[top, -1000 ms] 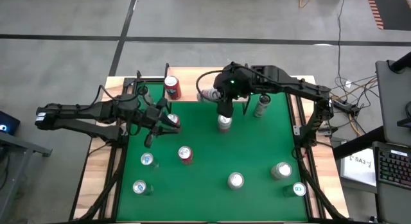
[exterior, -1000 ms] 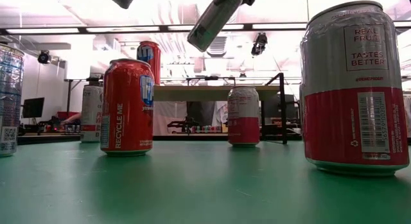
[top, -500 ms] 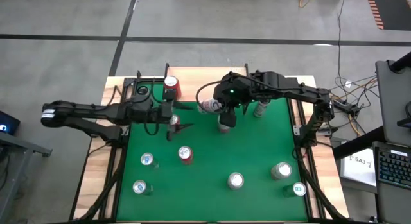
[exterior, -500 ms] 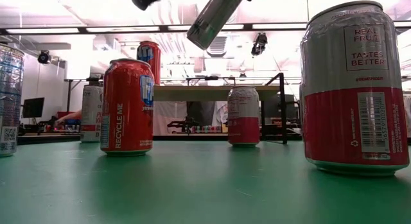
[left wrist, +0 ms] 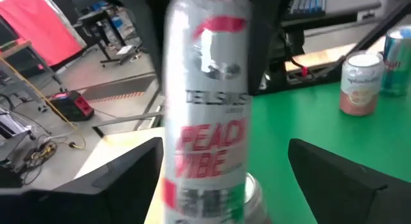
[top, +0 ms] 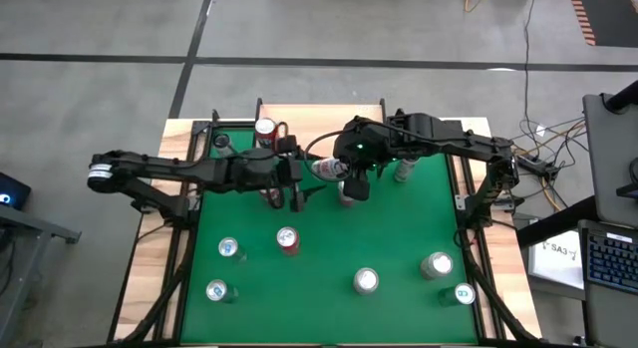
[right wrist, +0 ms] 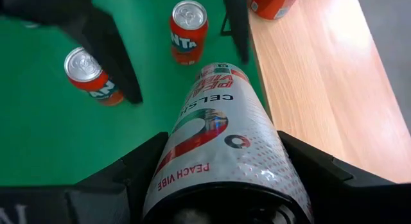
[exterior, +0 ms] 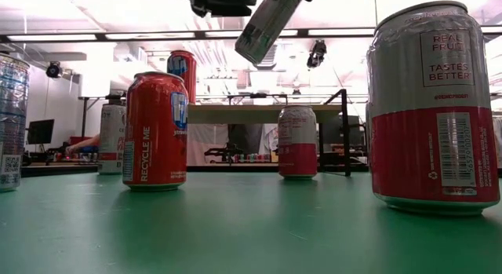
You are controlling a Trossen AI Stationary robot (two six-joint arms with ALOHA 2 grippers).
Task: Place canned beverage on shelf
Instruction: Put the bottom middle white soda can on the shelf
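right gripper [top: 334, 169] clamps white can [top: 324, 168], tilted toward left gripper | left gripper [top: 299, 183] spread wide, empty, just beside that can, perhaps for handover

This is a robotics lab or test workshop. The green-topped bench [top: 399, 228] with its pale wood border stands on a bare grey concrete floor [top: 120, 89] crossed by dark painted lines. Loose cables [top: 553, 139] trail beside it, and a keyboard [top: 610, 256] sits on a desk at the edge. Level across the bench, long ceiling strip lights [exterior: 157, 35] run over an open hall with a monitor [exterior: 41, 131] and more worktables behind.
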